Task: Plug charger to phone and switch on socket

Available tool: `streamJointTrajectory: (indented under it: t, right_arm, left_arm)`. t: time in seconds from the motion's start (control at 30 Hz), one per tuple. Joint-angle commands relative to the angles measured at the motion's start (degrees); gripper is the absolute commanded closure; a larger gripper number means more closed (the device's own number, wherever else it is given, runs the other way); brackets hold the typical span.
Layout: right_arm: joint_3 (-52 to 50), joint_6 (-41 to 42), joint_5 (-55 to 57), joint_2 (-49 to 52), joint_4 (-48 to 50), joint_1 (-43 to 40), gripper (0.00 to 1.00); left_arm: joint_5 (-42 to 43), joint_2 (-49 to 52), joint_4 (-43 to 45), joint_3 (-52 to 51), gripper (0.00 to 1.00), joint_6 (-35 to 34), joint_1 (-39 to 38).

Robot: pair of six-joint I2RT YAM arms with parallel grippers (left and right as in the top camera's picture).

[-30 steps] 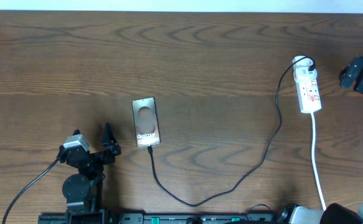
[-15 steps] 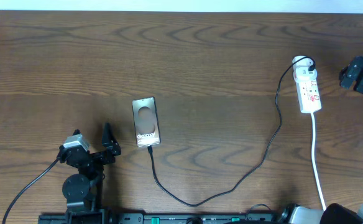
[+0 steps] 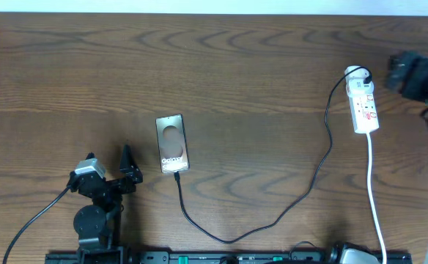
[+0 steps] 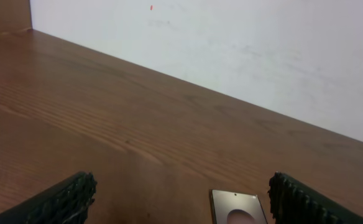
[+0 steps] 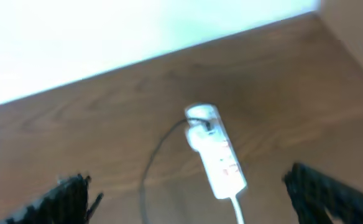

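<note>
Though near socket [image 5: 215, 155], right gripper [image 5: 186, 198] wide-jawed

The phone [image 3: 172, 144] carries white lettering toward its 6 o'clock end; only "Galaxy" reads, from overhead. Red marks on the socket [image 3: 363, 106], at the table's 3 o'clock, are too small to read.

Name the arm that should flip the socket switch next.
Right. The right tool hovers open beside the socket, which its wrist camera frames directly ahead. The left tool sits near the phone, far across the table. The charger already appears joined to the phone.
</note>
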Motion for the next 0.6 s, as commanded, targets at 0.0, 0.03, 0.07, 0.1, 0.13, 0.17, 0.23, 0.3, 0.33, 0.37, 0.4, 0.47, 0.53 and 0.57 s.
streamJointTrajectory:
  t: [0.0, 0.03, 0.07, 0.1, 0.13, 0.17, 0.23, 0.3, 0.33, 0.37, 0.4, 0.47, 0.53, 0.57]
  right_arm:
    - [-13.9, -5.2, 0.4, -6.8, 10.6, 5.8, 0.01]
    - [-18.4, -6.6, 0.4, -9.0, 15.1, 7.1, 0.01]
    - [-22.0, -7.4, 0.4, -10.7, 18.8, 8.1, 0.01]
    - [-26.8, -7.9, 0.4, -12.8, 23.8, 9.0, 0.01]
    - [-29.6, -8.0, 0.4, -14.3, 26.9, 9.5, 0.01]
    - [-35.1, -8.0, 0.4, -16.8, 32.4, 10.2, 0.01]
    - [-42.2, -8.0, 0.4, -20.0, 38.6, 10.7, 0.01]
    - [-49.6, -8.0, 0.3, -23.5, 44.4, 11.2, 0.01]
    - [-53.8, -8.0, 0.4, -25.6, 47.5, 11.5, 0.01]
    - [-57.2, -8.0, 0.4, -27.2, 50.1, 11.8, 0.01]
    - [-60.5, -8.0, 0.4, -28.9, 52.6, 12.1, 0.01]
    - [-67.5, -8.0, 0.4, -32.6, 58.1, 12.6, 0.01]
    - [-73.9, -8.0, 0.4, -36.3, 63.1, 12.7, 0.01]
    - [-77.2, -8.0, 0.3, -38.6, 65.5, 12.7, 0.01]
  left_arm:
    - [-2.2, -0.3, -2.5, -0.8, 0.09, 1.0, 0.1]
    - [-2.2, -0.3, -2.5, -0.8, 0.09, 1.0, 0.1]
    - [-2.2, -0.3, -2.5, -0.8, 0.09, 1.0, 0.1]
    - [-2.2, -0.3, -2.5, -0.8, 0.09, 1.0, 0.1]
    - [-2.2, -0.3, -2.5, -0.8, 0.09, 1.0, 0.1]
    - [-2.2, -0.3, -2.5, -0.8, 0.09, 1.0, 0.1]
    - [-2.2, -0.3, -2.5, -0.8, 0.09, 1.0, 0.1]
    - [-2.2, -0.3, -2.5, -0.8, 0.09, 1.0, 0.1]
    - [-2.2, -0.3, -2.5, -0.8, 0.09, 1.0, 0.1]
    - [-2.2, -0.3, -2.5, -0.8, 0.09, 1.0, 0.1]
    - [-2.2, -0.3, -2.5, -0.8, 0.09, 1.0, 0.1]
    - [-2.2, -0.3, -2.5, -0.8, 0.09, 1.0, 0.1]
    - [-2.2, -0.3, -2.5, -0.8, 0.09, 1.0, 0.1]
    - [-2.2, -0.3, -2.5, -0.8, 0.09, 1.0, 0.1]
